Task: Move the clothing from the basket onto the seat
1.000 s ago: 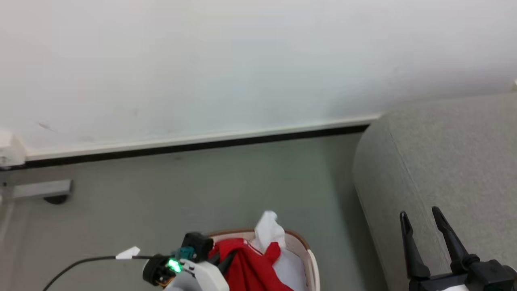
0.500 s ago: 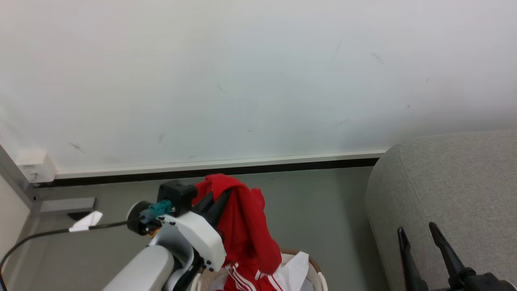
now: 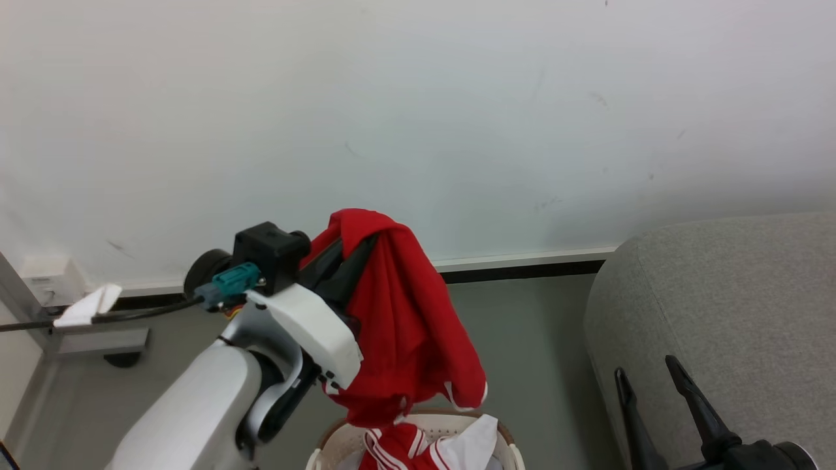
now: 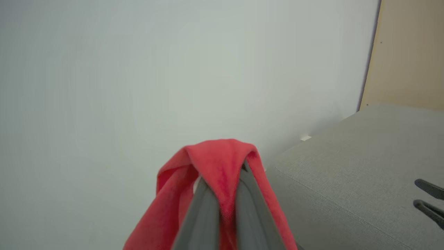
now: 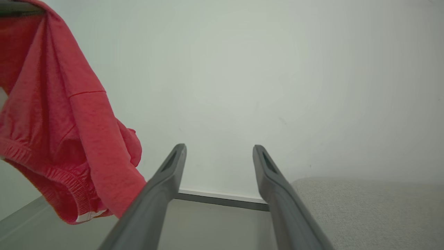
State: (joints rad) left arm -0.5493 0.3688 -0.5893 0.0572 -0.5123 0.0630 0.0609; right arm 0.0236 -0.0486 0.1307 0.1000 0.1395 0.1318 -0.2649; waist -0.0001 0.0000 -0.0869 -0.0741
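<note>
My left gripper (image 3: 349, 251) is shut on a red garment (image 3: 405, 320) of the clothing and holds it high above the basket (image 3: 503, 450), whose brown-rimmed top shows at the bottom of the head view. The fabric drapes over both fingers (image 4: 204, 211) in the left wrist view. More red and white clothing (image 3: 418, 450) lies in the basket. The grey seat (image 3: 718, 300) stands to the right. My right gripper (image 3: 646, 378) is open over the seat's edge with nothing between its fingers (image 5: 170, 173). The hanging garment (image 5: 62, 139) shows at the left of the right wrist view.
A white wall with a white and black skirting (image 3: 522, 264) runs behind. Grey floor (image 3: 522, 352) lies between basket and seat. A black cable with a white tag (image 3: 85, 307) trails left from my left wrist. A grey bracket (image 3: 98, 339) sits at the wall's foot.
My left gripper has risen from the basket with the red garment, lifting it well clear of the rim. The head camera has tilted up. The right gripper stayed open by the seat.
</note>
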